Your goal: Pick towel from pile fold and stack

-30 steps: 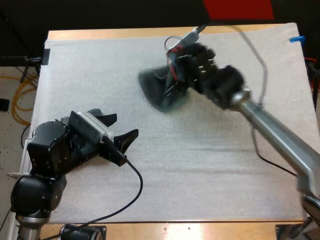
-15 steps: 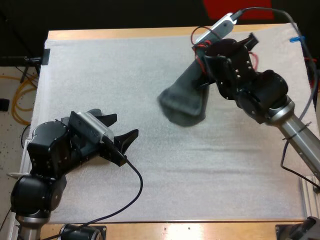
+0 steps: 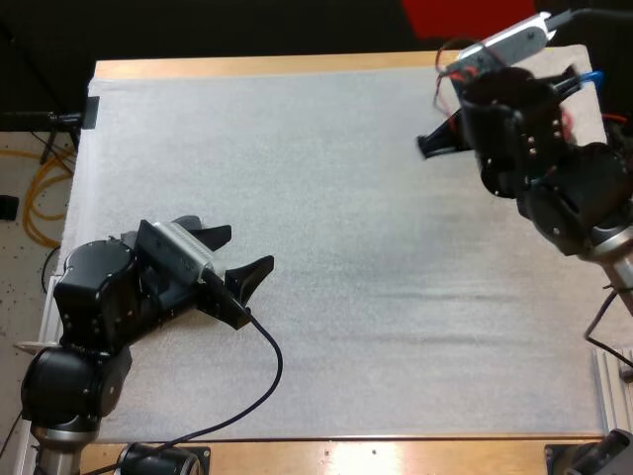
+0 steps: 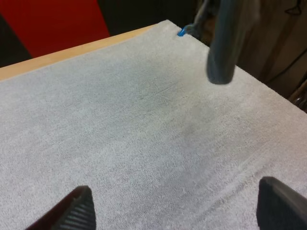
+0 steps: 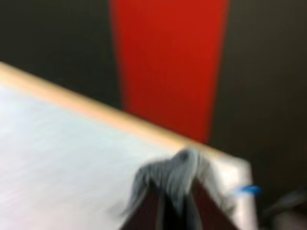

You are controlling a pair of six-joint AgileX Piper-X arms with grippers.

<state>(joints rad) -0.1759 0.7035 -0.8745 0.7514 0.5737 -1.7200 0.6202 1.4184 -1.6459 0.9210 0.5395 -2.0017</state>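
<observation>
A dark grey-green towel (image 5: 176, 173) is pinched between the fingers of my right gripper (image 5: 175, 208), which is shut on it above the mat's far right corner. From the left wrist view the towel (image 4: 222, 45) hangs down as a narrow bundle clear of the mat. In the high view my right arm (image 3: 524, 148) is raised at the far right and covers most of the towel. My left gripper (image 3: 242, 251) is held high over the mat's near left part, open, with nothing between its fingers (image 4: 76, 211).
The white mat (image 3: 336, 198) covers the table, with the wooden edge (image 3: 247, 65) along the far side. Beyond the table's left edge, cables lie on the floor (image 3: 40, 188).
My right arm has swung from the mat's far middle to its far right corner, lifting the towel off the mat. The left arm has stayed still.
</observation>
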